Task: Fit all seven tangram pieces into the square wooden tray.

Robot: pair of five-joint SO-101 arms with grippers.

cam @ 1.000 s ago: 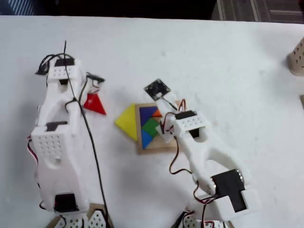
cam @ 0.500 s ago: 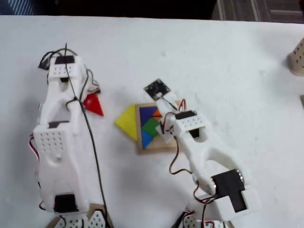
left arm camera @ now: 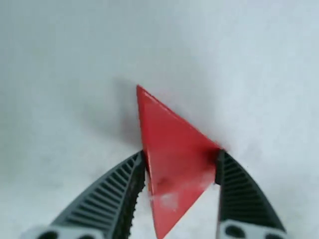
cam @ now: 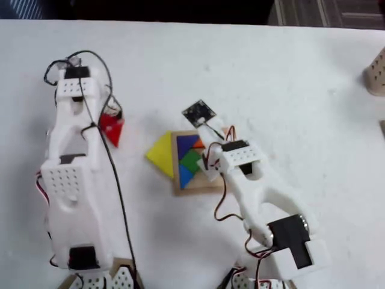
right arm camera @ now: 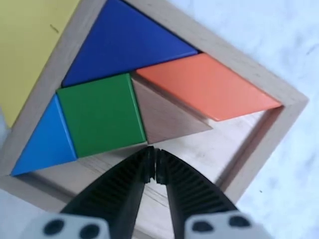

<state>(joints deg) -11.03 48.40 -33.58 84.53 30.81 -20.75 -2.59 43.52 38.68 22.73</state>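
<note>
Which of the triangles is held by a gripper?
The red triangle, clamped in the left gripper; the others lie in the tray or beside it.

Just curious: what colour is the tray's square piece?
Green square piece, clearest in right wrist view.

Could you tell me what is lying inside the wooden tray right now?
Five pieces: dark blue triangle, orange parallelogram, green square, brown triangle, light blue triangle. The shut right gripper hides part of the bare tray.

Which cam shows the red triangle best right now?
Left wrist view: the red triangle sits close up, with the left gripper pinching two of its edges. The high view shows it small, tucked beside the left arm.
</note>
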